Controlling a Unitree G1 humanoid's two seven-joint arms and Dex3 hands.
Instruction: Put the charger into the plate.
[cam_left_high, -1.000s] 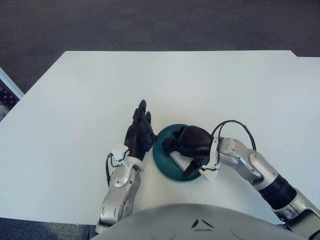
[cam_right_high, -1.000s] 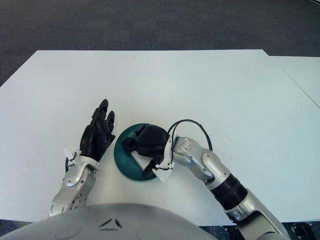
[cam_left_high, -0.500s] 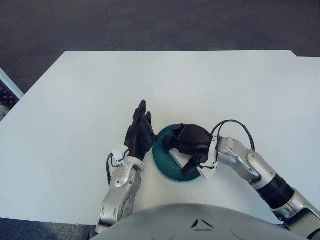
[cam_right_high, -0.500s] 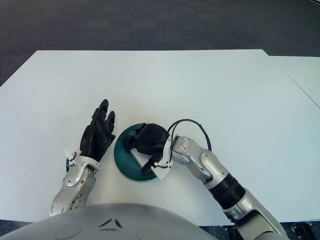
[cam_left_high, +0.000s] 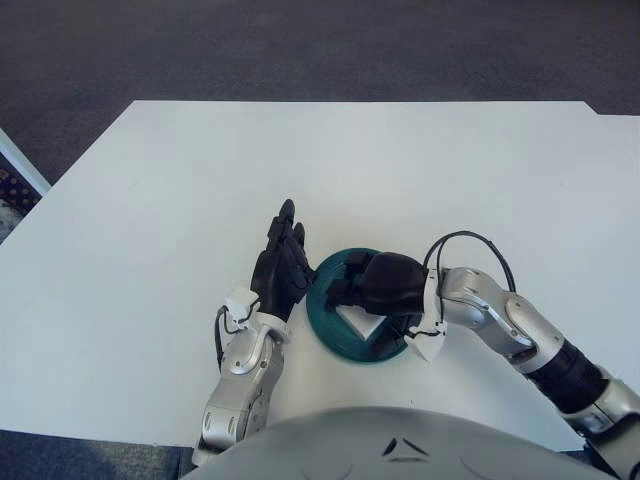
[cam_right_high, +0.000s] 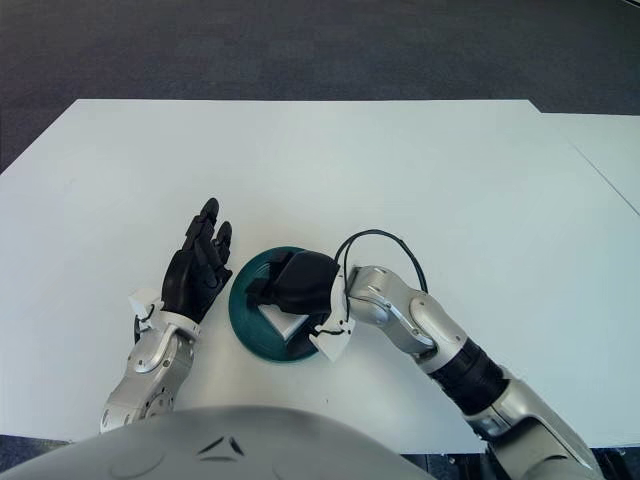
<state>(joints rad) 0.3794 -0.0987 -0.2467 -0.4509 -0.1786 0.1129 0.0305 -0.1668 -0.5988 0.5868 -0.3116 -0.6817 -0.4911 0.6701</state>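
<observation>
In the lower centre of the frame, the robot's black right hand (cam_left_high: 385, 287) hung over the round dark-green plate (cam_left_high: 330, 335), its fingers curved down around the small white block-shaped charger (cam_left_high: 362, 321). The charger lay inside the plate's rim, toward the near side. Whether the fingers were gripping it or only cupped loosely over it could not be told.

If the step in hand was the release, doing it well would mean spreading the fingers fully before lifting, then rising straight up so no fingertip dragged the charger over the rim or tipped the shallow plate.

The black left hand (cam_left_high: 280, 268) showed just left of the plate, fingers extended and flat, holding nothing.

Counted on the white table (cam_left_high: 400, 170): one charger, one plate, two hands.
</observation>
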